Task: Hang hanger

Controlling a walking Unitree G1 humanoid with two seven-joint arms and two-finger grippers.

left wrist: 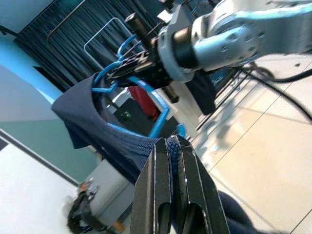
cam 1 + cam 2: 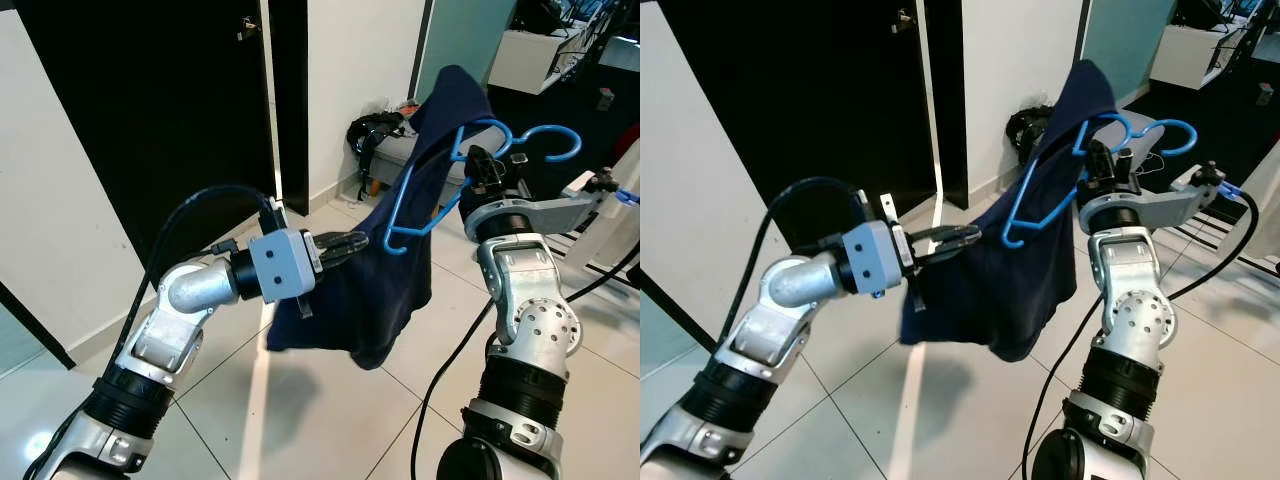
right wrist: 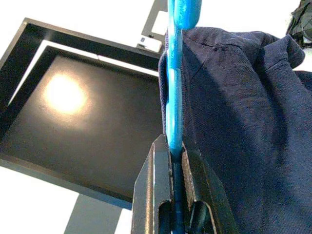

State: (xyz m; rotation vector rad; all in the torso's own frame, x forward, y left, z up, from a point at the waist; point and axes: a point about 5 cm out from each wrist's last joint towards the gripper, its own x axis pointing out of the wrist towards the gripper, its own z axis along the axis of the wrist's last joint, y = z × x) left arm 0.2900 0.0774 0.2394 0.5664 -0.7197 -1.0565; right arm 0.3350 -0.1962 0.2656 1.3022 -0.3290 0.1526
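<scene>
A blue plastic hanger (image 2: 440,195) is held up in front of me, with a dark navy garment (image 2: 385,270) draped over one shoulder of it and hanging down. My right gripper (image 2: 478,172) is shut on the hanger near its hook (image 2: 555,140); in the right wrist view the blue bar (image 3: 174,97) runs between the fingers. My left gripper (image 2: 352,243) is shut on the garment's fabric (image 1: 122,146) at its left side, and holds it out from the hanger.
A black door panel (image 2: 150,110) and white wall stand at the left. A black bag (image 2: 375,135) lies on a low grey seat by the wall behind the garment. A white rack (image 2: 610,215) stands at the far right. Light tiled floor (image 2: 330,420) lies below.
</scene>
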